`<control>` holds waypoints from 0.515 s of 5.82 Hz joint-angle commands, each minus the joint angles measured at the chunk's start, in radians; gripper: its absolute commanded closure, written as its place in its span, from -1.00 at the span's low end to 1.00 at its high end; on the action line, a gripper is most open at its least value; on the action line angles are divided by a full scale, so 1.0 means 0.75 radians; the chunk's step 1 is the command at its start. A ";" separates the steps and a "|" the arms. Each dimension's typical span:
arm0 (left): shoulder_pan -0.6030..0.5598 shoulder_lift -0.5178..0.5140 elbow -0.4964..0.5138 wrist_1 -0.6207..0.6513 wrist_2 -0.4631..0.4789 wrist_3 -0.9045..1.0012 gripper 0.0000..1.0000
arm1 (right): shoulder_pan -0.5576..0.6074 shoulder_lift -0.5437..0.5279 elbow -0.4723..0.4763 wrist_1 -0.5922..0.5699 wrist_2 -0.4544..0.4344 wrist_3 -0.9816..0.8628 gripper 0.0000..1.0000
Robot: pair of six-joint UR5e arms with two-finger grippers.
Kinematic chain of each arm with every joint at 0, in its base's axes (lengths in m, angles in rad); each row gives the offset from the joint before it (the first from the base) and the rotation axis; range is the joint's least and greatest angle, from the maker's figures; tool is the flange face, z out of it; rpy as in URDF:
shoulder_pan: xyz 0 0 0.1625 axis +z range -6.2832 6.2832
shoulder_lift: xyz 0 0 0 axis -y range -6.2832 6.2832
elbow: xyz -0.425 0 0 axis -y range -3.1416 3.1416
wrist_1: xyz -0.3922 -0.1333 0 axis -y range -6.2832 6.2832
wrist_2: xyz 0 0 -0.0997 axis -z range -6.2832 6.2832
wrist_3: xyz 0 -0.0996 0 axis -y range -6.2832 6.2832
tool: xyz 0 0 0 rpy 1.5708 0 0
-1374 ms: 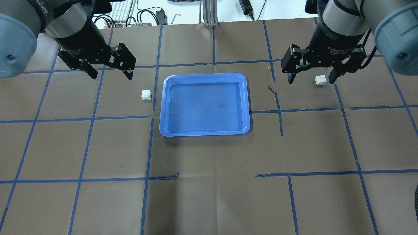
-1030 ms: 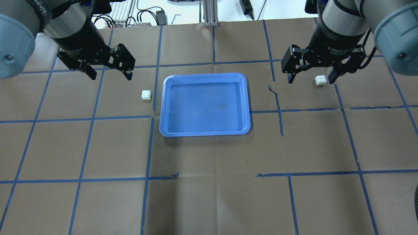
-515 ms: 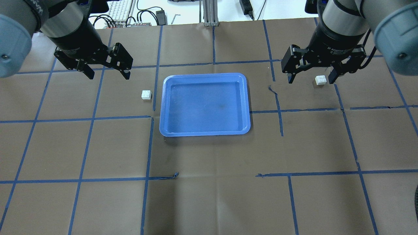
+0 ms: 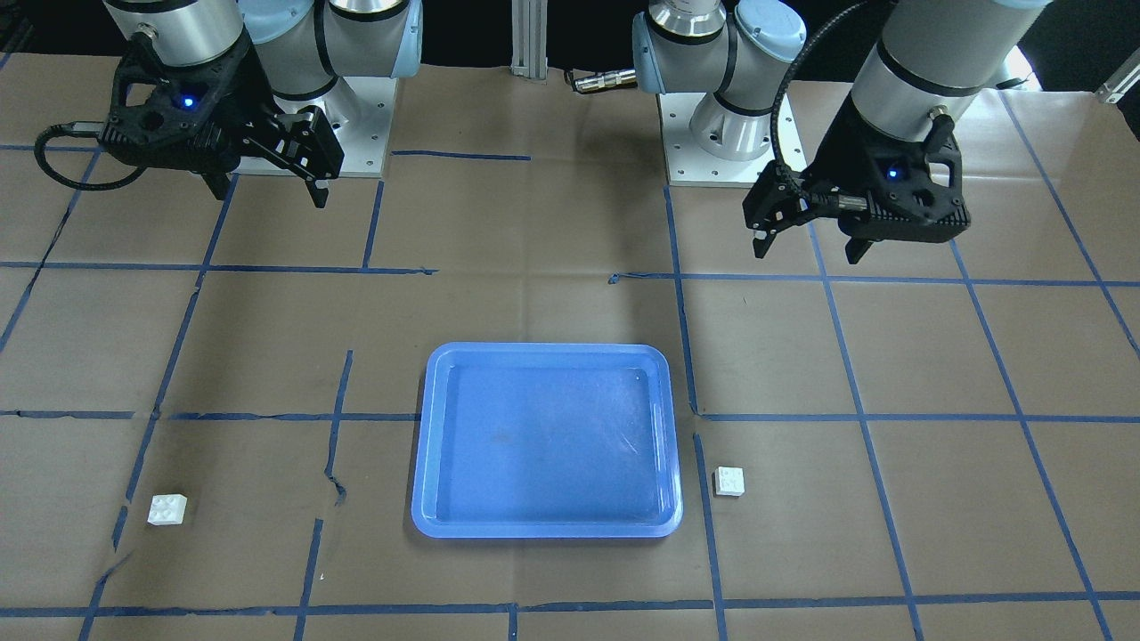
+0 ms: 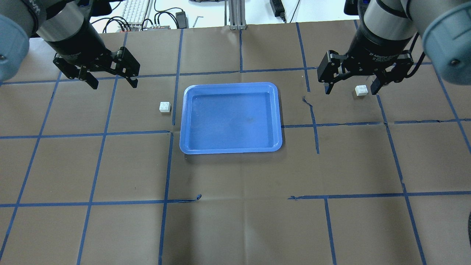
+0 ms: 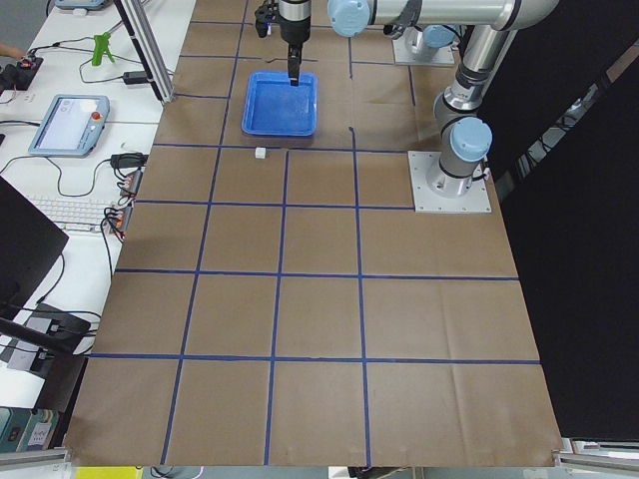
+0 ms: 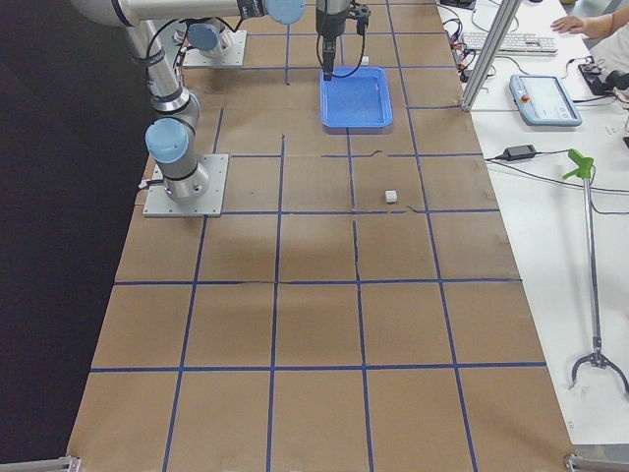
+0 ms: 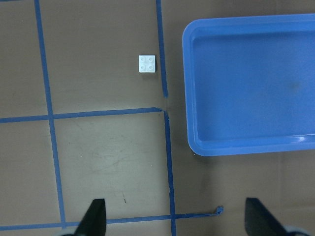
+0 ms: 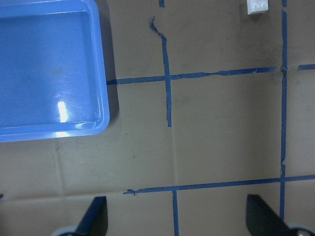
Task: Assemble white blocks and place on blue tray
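The blue tray (image 5: 183, 121) lies empty at the table's middle; it also shows in the front view (image 4: 419, 463). One white block (image 5: 165, 106) sits just left of the tray, also in the front view (image 4: 729, 481) and the left wrist view (image 8: 147, 63). The other white block (image 5: 361, 90) sits far right, also in the front view (image 4: 166, 509) and at the top edge of the right wrist view (image 9: 257, 6). My left gripper (image 5: 114, 84) is open and empty, high above the table, back-left of its block. My right gripper (image 5: 351, 91) is open and empty, high above the table.
Brown paper with a blue tape grid covers the table. Torn, lifted tape shows right of the tray (image 5: 307, 101) and near the front (image 5: 197, 198). Cables and a keyboard (image 5: 136, 11) lie beyond the far edge. The arm bases (image 4: 721, 133) stand at the robot's side.
My left gripper has drifted left, away from its white block. The right gripper, both blocks and the tray have not moved.
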 commanded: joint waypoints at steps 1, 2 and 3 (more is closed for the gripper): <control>0.050 -0.217 0.008 0.263 -0.013 0.035 -0.99 | -0.002 0.003 -0.003 0.004 0.003 -0.105 -1.00; 0.048 -0.356 0.006 0.433 -0.018 0.037 -0.99 | -0.012 0.013 0.001 -0.004 0.003 -0.376 -1.00; 0.040 -0.459 -0.004 0.510 -0.016 0.037 -0.99 | -0.020 0.023 0.005 -0.014 0.003 -0.617 -1.00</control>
